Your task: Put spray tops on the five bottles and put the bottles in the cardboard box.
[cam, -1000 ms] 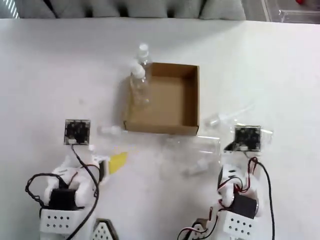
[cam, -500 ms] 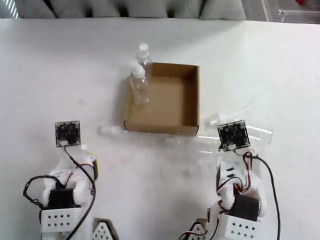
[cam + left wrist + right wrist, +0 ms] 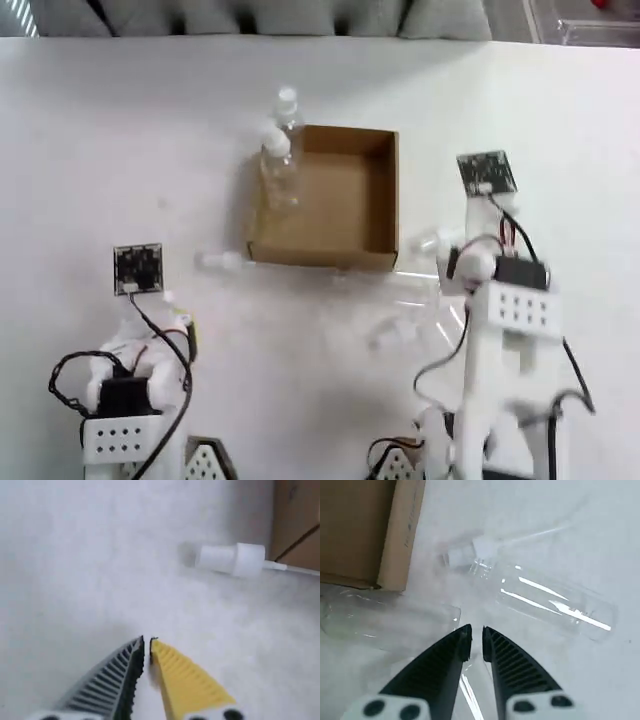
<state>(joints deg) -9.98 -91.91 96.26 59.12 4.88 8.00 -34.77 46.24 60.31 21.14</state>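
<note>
High view: an open brown cardboard box (image 3: 345,205) sits mid-table on the white table (image 3: 120,130), its floor bare. Two clear plastic bottles with white tops stand at the box's far-left corner. One (image 3: 287,108) is just beyond the corner. The other (image 3: 278,170) is against the left wall, though I cannot tell whether it stands inside or outside that wall.

A loose white spray top (image 3: 220,261) (image 3: 232,559) lies just off the box's near-left corner. Open table surrounds it on the side away from the box.

Off the near-right corner the space is crowded. One clear uncapped bottle (image 3: 555,602) lies on its side a little clear of the box, and a second (image 3: 385,617) lies close along the front wall. Another white spray top (image 3: 440,238) (image 3: 465,555) lies beside the corner.

The left gripper (image 3: 147,642) is low over bare table, short of the spray top at the near-left corner. Its grey and yellow fingers are closed to a thin slit and hold nothing.

The right gripper (image 3: 476,632) hangs above the lying bottles. Its black fingers are nearly together and empty.
</note>
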